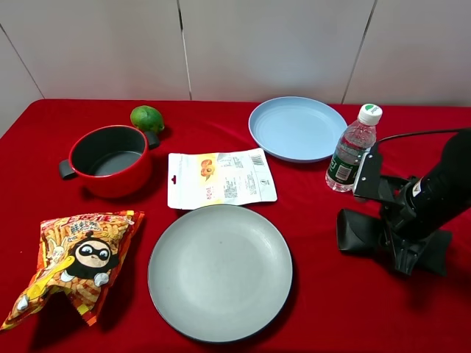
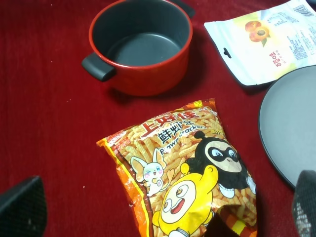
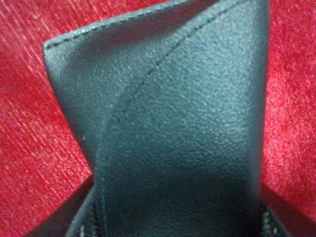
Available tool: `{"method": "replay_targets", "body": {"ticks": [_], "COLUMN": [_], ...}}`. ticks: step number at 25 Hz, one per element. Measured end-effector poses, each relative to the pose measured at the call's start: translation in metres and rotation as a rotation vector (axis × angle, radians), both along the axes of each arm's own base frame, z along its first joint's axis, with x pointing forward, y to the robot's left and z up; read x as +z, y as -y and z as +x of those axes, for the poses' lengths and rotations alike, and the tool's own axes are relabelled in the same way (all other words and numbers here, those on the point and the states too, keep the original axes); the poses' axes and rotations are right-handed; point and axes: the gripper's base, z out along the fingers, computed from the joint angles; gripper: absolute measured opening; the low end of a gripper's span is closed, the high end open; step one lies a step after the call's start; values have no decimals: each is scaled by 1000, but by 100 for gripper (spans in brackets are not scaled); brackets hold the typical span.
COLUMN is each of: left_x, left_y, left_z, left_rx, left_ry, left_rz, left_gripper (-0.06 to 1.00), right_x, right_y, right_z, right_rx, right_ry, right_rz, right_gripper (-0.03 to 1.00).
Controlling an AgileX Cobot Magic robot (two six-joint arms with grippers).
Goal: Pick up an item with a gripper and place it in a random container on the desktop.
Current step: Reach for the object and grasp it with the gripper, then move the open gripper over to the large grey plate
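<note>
Black flat glasses case (image 1: 355,232), made of soft leather-like stuff, lies on the red cloth (image 1: 316,316) off to the right of the big round grey plate (image 1: 221,273), not touching it. The right black gripper (image 1: 403,257) sits over the middle of the case and pinches it from both sides, so the case bends a bit there. I think the case is light, floppy and a little smooth, so the middle is a good place to hold, with a firm squeeze so it does not slip out.
</note>
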Motion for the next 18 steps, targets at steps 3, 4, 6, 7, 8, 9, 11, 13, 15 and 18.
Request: {"method": "replay_targets", "body": {"ticks": [3,4,6,7,8,9,11,13,15,18], "left_x": [0,0,0,0,0,0,0,0,0,0], "left_y": [0,0,0,0,0,0,0,0,0,0], "left_z": [0,0,0,0,0,0,0,0,0,0], "left_rx": [0,0,0,0,0,0,0,0,0,0], "left_ry": [0,0,0,0,0,0,0,0,0,0], "left_rz": [0,0,0,0,0,0,0,0,0,0], "left_gripper": [100,100,100,100,100,100,100,100,100,100], "right_x": [6,8,13,17,20,23,29,35,40,46], "right_y": [0,1,1,1,2,2,2,2,3,3], "right_z": [-1,-2,-4,-5,-6,-8,-10,-13,-15,-18], "right_rx": [3,3,3,3,1,-2,-11,-20,-20,-55], "right_ry": [7,7,16,18,16,19,23,32,40,39], "right_rz": [0,-1,0,1,1,3,10,20,22,37], "right_gripper": [38,38,38,38,38,38,38,38,38,38]}}
